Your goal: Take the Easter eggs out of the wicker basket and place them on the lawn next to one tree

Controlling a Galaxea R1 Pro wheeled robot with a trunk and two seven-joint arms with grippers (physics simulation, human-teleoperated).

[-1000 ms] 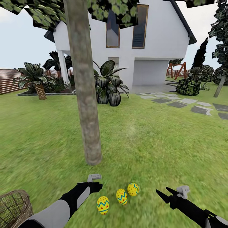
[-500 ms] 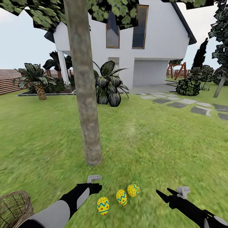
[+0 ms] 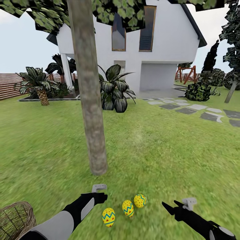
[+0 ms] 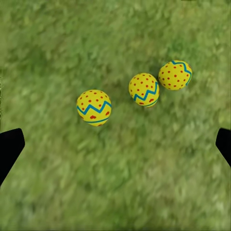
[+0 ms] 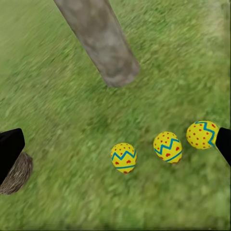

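Eggs: all three Easter eggs (image 3: 128,208) lie on the lawn (image 3: 166,150), low in the middle, near the tree (image 3: 90,100).
Basket: the wicker basket (image 3: 15,220), lower left corner, looks empty.
Hands: left hand (image 3: 100,192) and right hand (image 3: 169,206) are spread, holding nothing.
Left to do: likely nothing.

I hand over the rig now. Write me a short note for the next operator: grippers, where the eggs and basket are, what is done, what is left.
Left gripper: open, empty, above the grass beside the eggs.
Right gripper: open, empty, to the right of the eggs.
Eggs: all three lie on the lawn in a short row, just in front of the tree: near egg, middle egg, far egg.
Basket: on the grass at the left; only part of it is visible, and no egg shows in that part.
Done: the three eggs are out and lie by one tree.
Left: apparently nothing; perhaps draw the arms back.
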